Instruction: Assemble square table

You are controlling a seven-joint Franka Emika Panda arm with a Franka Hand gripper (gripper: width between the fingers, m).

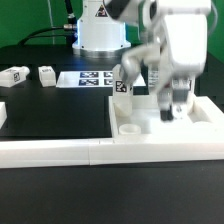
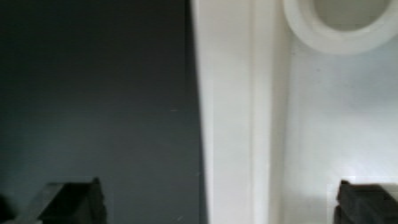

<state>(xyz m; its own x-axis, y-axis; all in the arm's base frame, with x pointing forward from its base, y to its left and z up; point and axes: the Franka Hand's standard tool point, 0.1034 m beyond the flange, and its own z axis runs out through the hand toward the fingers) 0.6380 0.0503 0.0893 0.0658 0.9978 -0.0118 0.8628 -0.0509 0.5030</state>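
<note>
- Wrist view shows me the gripper (image 2: 217, 205) with its jaws spread wide. The dark fingertips (image 2: 71, 202) sit far apart, and nothing is held between them.
- Under the jaws runs the straight edge of the white tabletop (image 2: 302, 130). One fingertip hangs over the slab, the other over the black bench (image 2: 89, 90).
- Past the jaws, on the slab side, I see a round socket (image 2: 347, 25), only partly in frame.
- From the exterior view, the gripper (image 1: 175, 108) sits low over the tabletop (image 1: 200, 125), which lies against the white border bars (image 1: 60, 152).
- A socket (image 1: 130, 128) opens in the slab to the exterior view's left of the jaws.
- An upright leg (image 1: 123, 86) with a tag stands farther back on that same side of the jaws. It is seated in the slab.
- Two loose legs (image 1: 15, 75) lie on the bench, well apart from the jaws, at the exterior view's left.
- The marker board (image 1: 90, 78) lies between those legs and the upright leg.
</note>
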